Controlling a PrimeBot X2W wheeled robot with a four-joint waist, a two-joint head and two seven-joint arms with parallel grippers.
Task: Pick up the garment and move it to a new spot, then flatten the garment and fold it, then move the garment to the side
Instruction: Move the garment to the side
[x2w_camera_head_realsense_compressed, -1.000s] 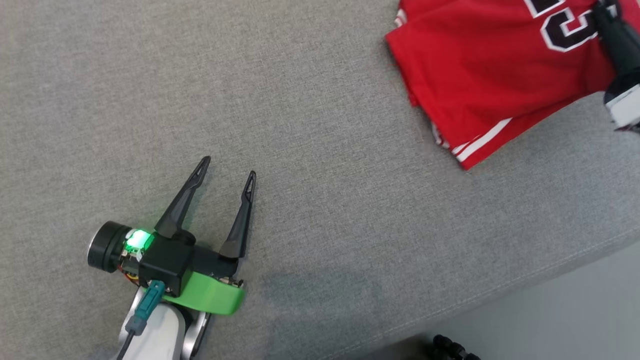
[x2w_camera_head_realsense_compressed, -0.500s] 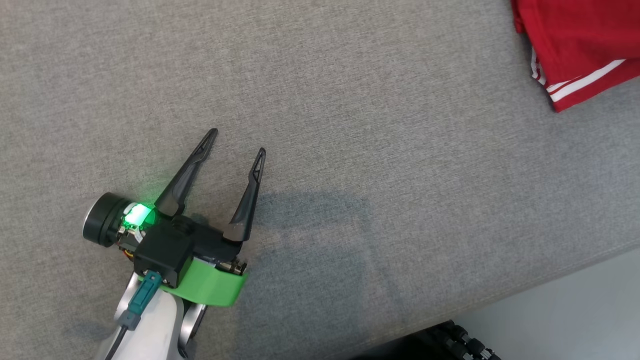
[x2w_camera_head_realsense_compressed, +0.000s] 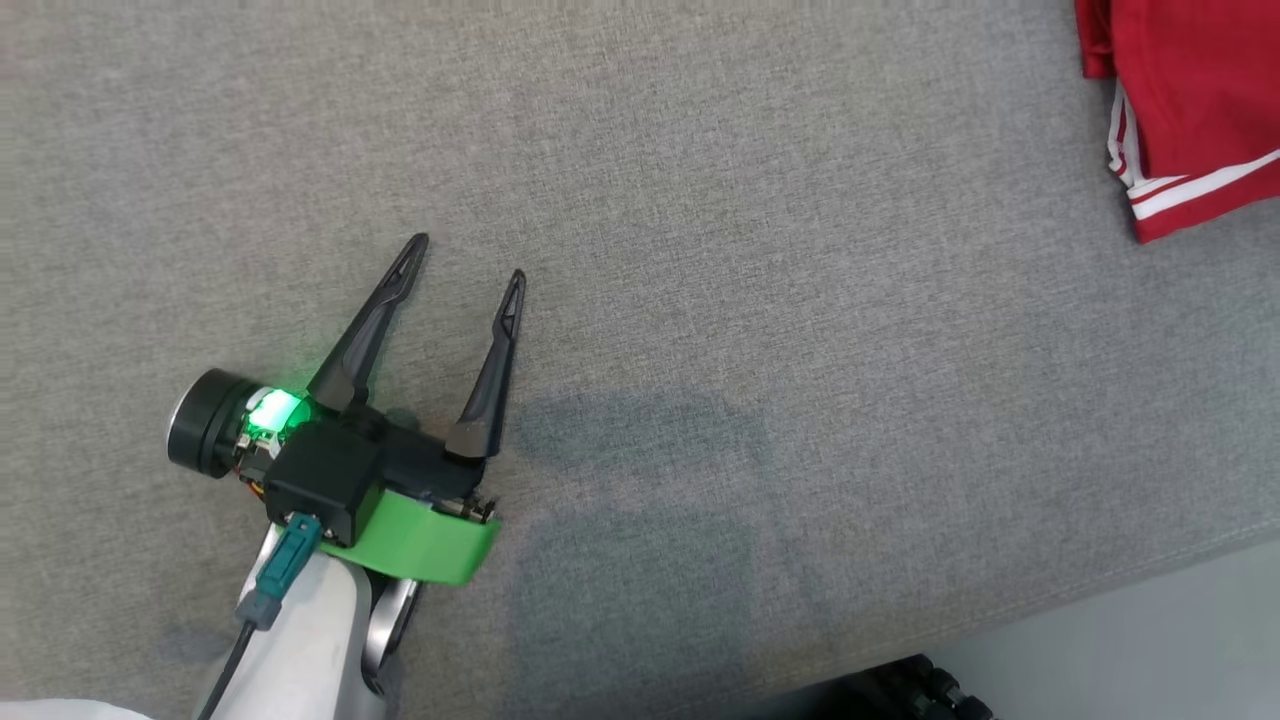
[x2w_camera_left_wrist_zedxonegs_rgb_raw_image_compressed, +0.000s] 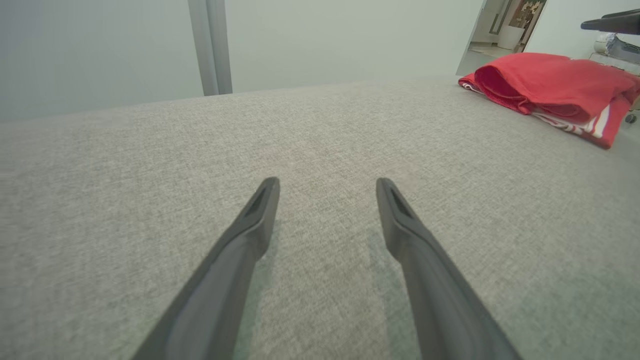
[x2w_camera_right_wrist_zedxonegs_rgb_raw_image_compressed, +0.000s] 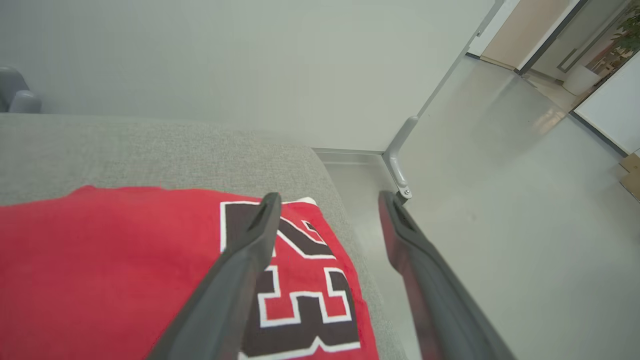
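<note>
The garment (x2w_camera_head_realsense_compressed: 1190, 95), a folded red jersey with white stripes and a black number, lies at the head view's top right corner. It is a red heap (x2w_camera_left_wrist_zedxonegs_rgb_raw_image_compressed: 555, 92) at the far right in the left wrist view. My left gripper (x2w_camera_head_realsense_compressed: 468, 258) rests open on bare grey fabric, far from the garment, with nothing between its fingers (x2w_camera_left_wrist_zedxonegs_rgb_raw_image_compressed: 260, 210). In the right wrist view my right gripper (x2w_camera_right_wrist_zedxonegs_rgb_raw_image_compressed: 330, 200) stands open above the garment (x2w_camera_right_wrist_zedxonegs_rgb_raw_image_compressed: 125, 270), near its numbered edge, holding nothing.
The grey upholstered surface (x2w_camera_head_realsense_compressed: 700, 300) spreads wide, with its front edge at the lower right of the head view and pale floor (x2w_camera_head_realsense_compressed: 1150, 640) beyond. The right wrist view shows the surface's end, floor (x2w_camera_right_wrist_zedxonegs_rgb_raw_image_compressed: 500, 200) and a grey wall bracket (x2w_camera_right_wrist_zedxonegs_rgb_raw_image_compressed: 398, 160).
The garment sits further toward the top right corner. The right arm, seen on the garment a second ago, has left the head view.
</note>
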